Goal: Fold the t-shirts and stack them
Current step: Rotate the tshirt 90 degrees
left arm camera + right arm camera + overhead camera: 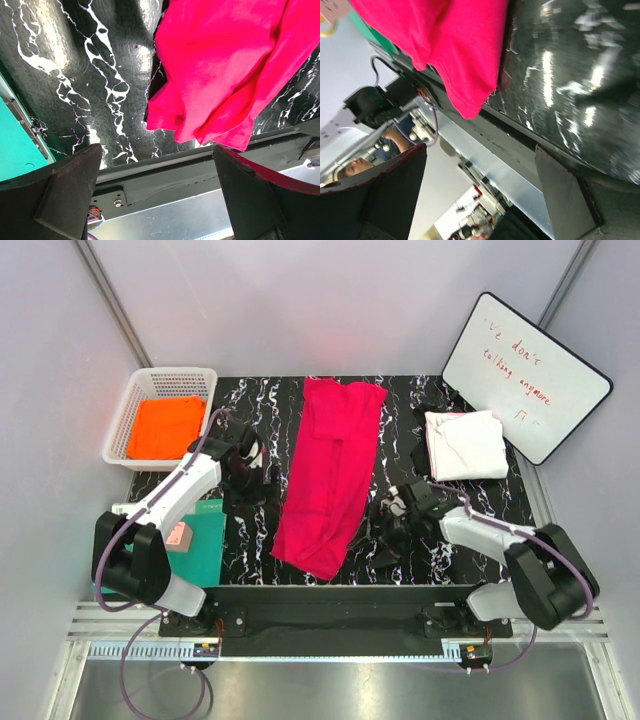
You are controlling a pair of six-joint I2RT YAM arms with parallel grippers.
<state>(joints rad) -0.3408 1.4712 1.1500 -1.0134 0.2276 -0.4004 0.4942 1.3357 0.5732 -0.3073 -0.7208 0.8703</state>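
Observation:
The crimson-pink t-shirt (330, 475) lies folded lengthwise into a long strip down the middle of the black marbled table (265, 400). A white t-shirt (465, 445) lies folded at the back right. The orange t-shirt (165, 427) sits in a white basket (135, 395) at the back left. My left gripper (248, 465) hovers just left of the pink strip, open and empty. In the left wrist view, the left gripper (157, 195) has the shirt's near end (225, 70) beyond its fingers. My right gripper (395, 520) stands open right of the strip. The right wrist view shows the right gripper (480, 195) empty below the shirt's hem (450, 45).
A teal-green board (205, 540) lies at the near left by the left arm's base. A whiteboard (525, 375) with red writing leans at the back right. The table's near edge and metal rail (200, 165) run just beyond both grippers' fingers.

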